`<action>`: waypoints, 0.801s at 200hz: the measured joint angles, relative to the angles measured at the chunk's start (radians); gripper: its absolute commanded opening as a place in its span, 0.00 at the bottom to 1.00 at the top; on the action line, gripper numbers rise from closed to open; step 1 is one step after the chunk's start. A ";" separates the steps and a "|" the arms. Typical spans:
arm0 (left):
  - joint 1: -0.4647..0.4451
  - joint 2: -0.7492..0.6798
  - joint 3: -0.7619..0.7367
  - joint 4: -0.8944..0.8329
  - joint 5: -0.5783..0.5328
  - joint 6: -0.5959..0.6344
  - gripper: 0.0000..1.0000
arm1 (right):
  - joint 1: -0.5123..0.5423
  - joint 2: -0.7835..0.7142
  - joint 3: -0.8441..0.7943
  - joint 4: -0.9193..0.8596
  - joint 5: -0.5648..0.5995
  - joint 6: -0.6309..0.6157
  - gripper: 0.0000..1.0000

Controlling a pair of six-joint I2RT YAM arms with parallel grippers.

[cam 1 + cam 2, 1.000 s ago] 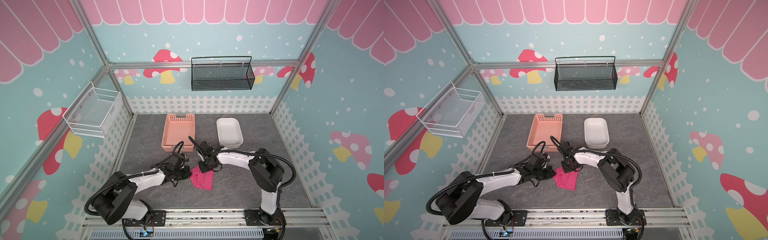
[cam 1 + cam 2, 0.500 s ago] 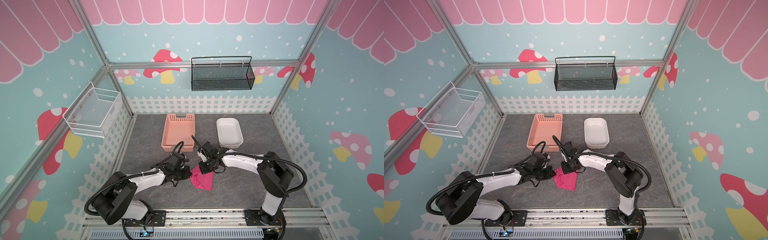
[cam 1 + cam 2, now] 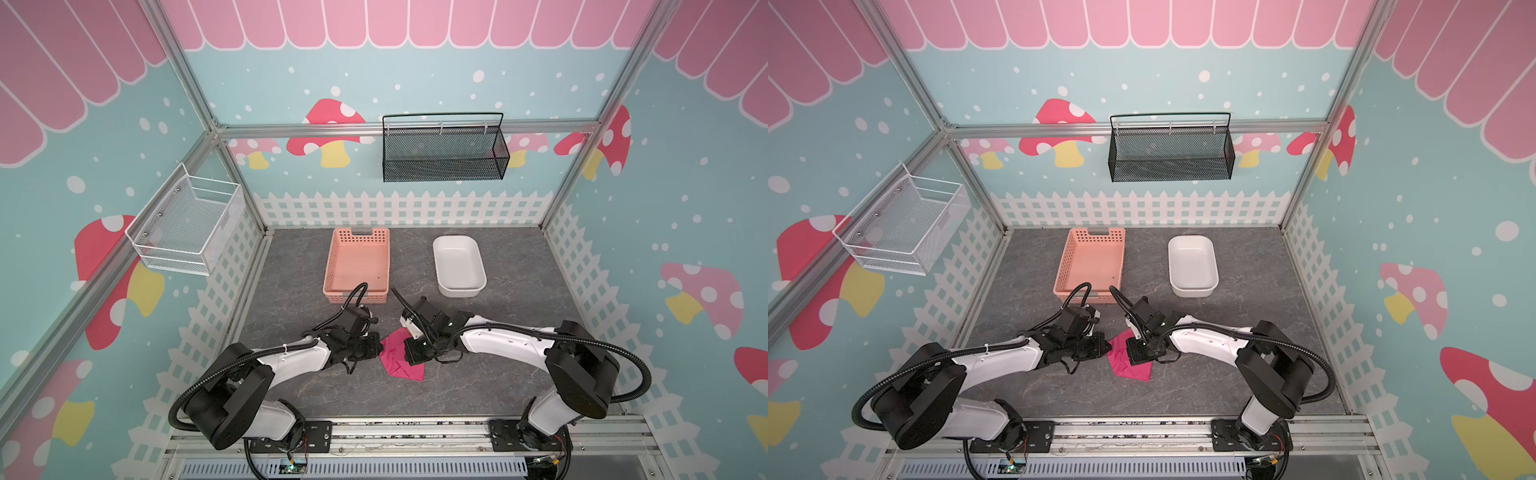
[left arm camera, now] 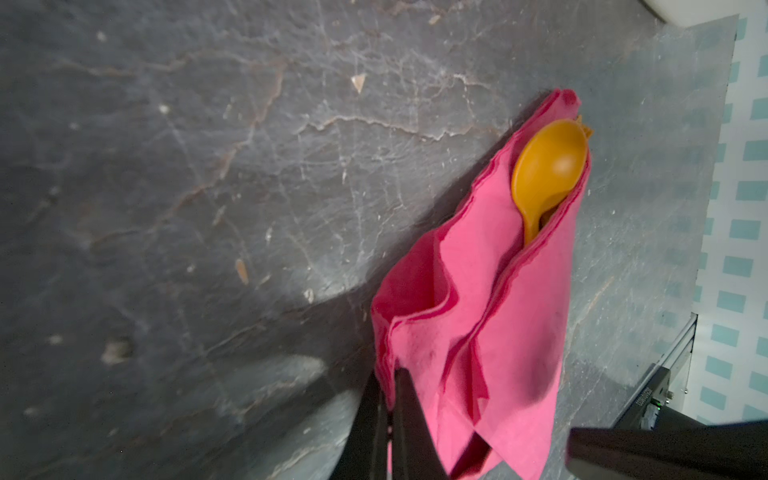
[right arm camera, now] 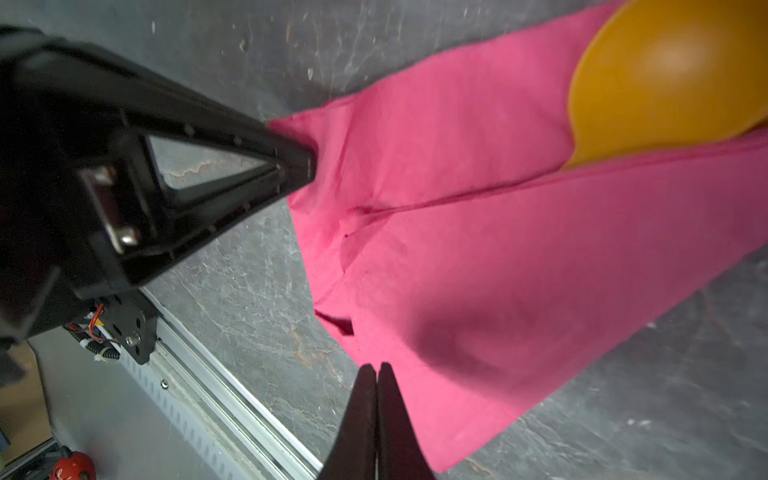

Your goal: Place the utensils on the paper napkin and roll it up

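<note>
The hot-pink paper napkin (image 3: 400, 362) (image 3: 1130, 369) lies folded over the utensils on the grey floor between both arms. In the left wrist view an orange-yellow spoon bowl (image 4: 548, 166) pokes out of the napkin's (image 4: 490, 316) far end, with a fork tip (image 4: 585, 128) just behind it. The rest of the cutlery is hidden in the fold. My left gripper (image 4: 388, 374) (image 3: 377, 347) is shut on the napkin's near corner. My right gripper (image 5: 376, 368) (image 3: 411, 357) is shut with its tips over the napkin's (image 5: 478, 257) edge and nothing visible between them. The spoon (image 5: 665, 83) also shows there.
A salmon-pink perforated basket (image 3: 332, 266) and a white tub (image 3: 440, 266) stand behind the arms. A black mesh basket (image 3: 444, 153) hangs on the back wall and a white wire basket (image 3: 187, 224) on the left wall. A metal rail (image 3: 374, 428) runs along the front.
The right arm's elbow has swung out to the right and toward the front, and its gripper has shifted slightly forward over the napkin. The left arm and the napkin have stayed put.
</note>
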 measured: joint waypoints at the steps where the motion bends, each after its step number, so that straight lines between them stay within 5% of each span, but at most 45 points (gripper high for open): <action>1: 0.000 0.000 0.000 0.000 0.000 0.000 0.08 | 0.001 0.000 -0.001 0.001 -0.001 0.002 0.07; 160: 0.001 -0.060 0.000 -0.004 0.064 -0.016 0.08 | 0.034 0.080 -0.064 0.138 0.007 0.055 0.04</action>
